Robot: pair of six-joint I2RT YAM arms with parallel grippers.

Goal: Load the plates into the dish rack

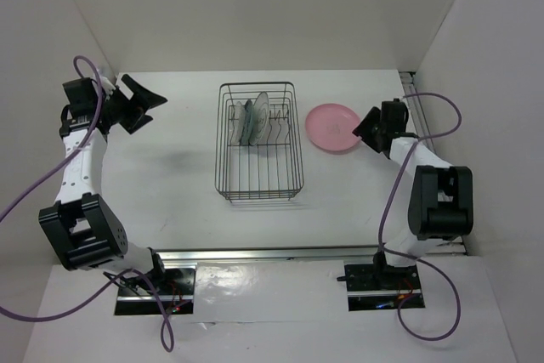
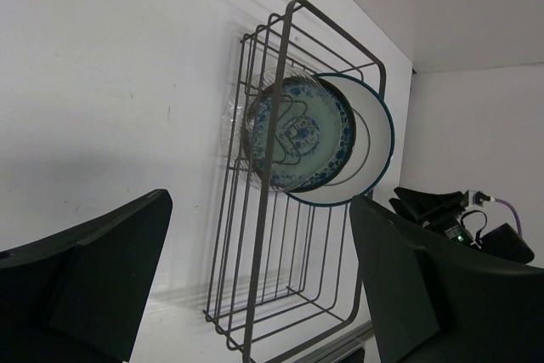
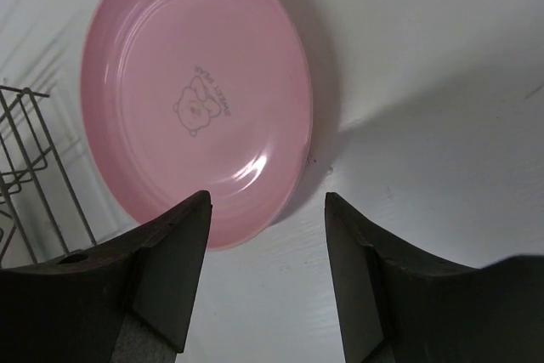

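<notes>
The dish rack (image 1: 259, 178), a black wire basket, stands mid-table. Three plates stand upright between its far prongs: a clear glass plate (image 2: 231, 116), a dark teal patterned plate (image 2: 297, 135) and a white plate with a dark rim (image 2: 371, 138). A pink plate (image 1: 333, 127) lies flat on the table right of the rack. My right gripper (image 3: 268, 197) is open just beside the pink plate's (image 3: 195, 91) right edge, with nothing between its fingers. My left gripper (image 1: 140, 104) hangs wide open and empty at the far left, facing the rack (image 2: 255, 295).
White walls enclose the table on three sides. A metal rail (image 1: 297, 254) runs along the near edge and another (image 1: 412, 95) along the right wall. A corner of the rack (image 3: 34, 167) shows left of the right gripper.
</notes>
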